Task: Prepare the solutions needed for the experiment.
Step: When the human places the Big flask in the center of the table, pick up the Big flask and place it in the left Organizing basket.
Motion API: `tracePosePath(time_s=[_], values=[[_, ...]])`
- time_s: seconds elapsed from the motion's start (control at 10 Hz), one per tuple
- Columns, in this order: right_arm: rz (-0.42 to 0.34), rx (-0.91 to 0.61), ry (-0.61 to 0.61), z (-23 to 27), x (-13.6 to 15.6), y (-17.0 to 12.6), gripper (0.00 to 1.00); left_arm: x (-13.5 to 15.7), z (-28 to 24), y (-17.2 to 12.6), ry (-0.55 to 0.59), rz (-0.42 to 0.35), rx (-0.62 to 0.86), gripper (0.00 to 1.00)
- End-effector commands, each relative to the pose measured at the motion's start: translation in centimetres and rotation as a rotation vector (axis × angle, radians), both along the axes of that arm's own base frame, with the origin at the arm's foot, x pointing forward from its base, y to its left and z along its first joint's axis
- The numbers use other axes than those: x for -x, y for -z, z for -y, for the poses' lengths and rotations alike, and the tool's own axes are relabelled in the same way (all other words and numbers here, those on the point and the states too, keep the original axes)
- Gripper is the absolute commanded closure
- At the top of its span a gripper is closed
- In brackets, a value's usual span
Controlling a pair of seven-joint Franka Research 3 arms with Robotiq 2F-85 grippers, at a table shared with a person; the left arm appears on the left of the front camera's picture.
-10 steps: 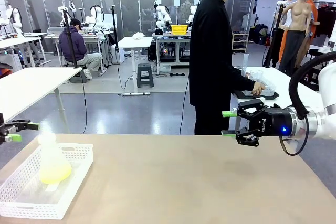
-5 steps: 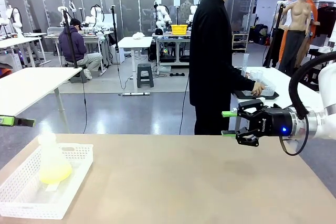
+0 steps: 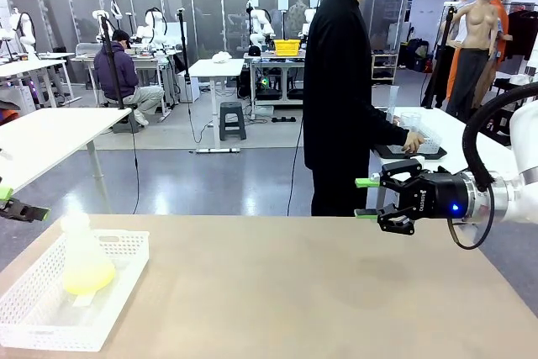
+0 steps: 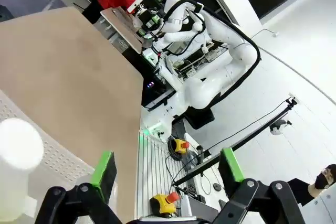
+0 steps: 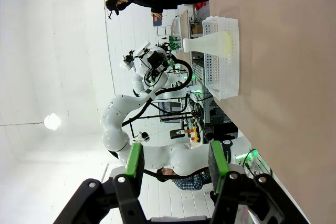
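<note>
Pale yellow-green solutions [image 3: 87,275] sitting inside flask [image 3: 81,250] in white basket [image 3: 118,290] on surface [image 3: 319,292], left gripper [image 4: 165,169] spreading wide, right gripper [image 3: 365,197] hovering part-spread, pinching nothing.

My table [image 3: 319,292] looks like matt tan laminate, smooth and free of glare. The basket [image 3: 126,245] is white perforated plastic, dull. In it stands a flask [image 3: 82,250] of cloudy translucent plastic holding the solutions [image 3: 87,276], pale yellow-green. My right gripper [image 3: 361,197] is black, semi-gloss, with matt green rubbery pads [image 5: 134,162].
</note>
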State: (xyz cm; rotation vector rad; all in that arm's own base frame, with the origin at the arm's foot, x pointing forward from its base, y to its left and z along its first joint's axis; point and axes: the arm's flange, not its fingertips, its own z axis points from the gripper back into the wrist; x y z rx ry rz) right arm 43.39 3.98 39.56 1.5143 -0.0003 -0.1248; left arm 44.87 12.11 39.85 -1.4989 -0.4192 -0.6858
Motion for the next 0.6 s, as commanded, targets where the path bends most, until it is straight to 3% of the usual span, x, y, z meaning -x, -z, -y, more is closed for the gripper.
tracePosePath(time_s=[0.0, 0.2, 0.4, 0.5], values=[[0.022, -0.014, 0.007, -0.1, 0.0, -0.1, 0.37, -0.6, -0.3, 0.1, -0.041, 0.056, -0.006, 0.00], [0.022, -0.014, 0.007, -0.1, 0.0, -0.1, 0.37, 1.5, 1.6, 0.3, 0.035, -0.055, 0.024, 0.00], [0.022, -0.014, 0.007, -0.1, 0.0, -0.1, 0.37, 4.7, 3.6, 0.0, 0.001, -0.165, -0.054, 0.00], [0.022, -0.014, 0.007, -0.1, 0.0, -0.1, 0.37, 5.5, 4.2, 0.3, -0.042, -0.250, -0.010, 0.00]])
